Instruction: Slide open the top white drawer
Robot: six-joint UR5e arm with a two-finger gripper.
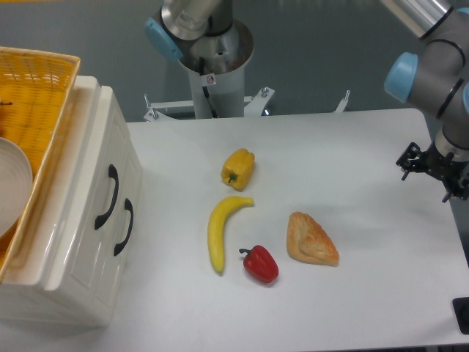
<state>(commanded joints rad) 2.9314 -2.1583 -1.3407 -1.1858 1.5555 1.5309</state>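
At the desk's left edge: white cabinet (69, 220), glossy, rigid.
Top white drawer (99, 180): shut; likely slides stiffly, smooth-faced.
Hold: its curved black handle (111, 196), not the lower handle (124, 226).
Gripper (434, 170): right edge, well apart; finger state unclear.

Cabinet (69, 220) at counter (352, 308) left edge, basket (33, 95) on top, bowl (13, 183) inside. Top white drawer (99, 183) above lower drawer (110, 246). Mid-counter: yellow pepper (238, 168) behind banana (220, 231); red pepper (260, 264) right of banana; pastry (311, 240) further right. Hand (432, 172) far right, well apart.
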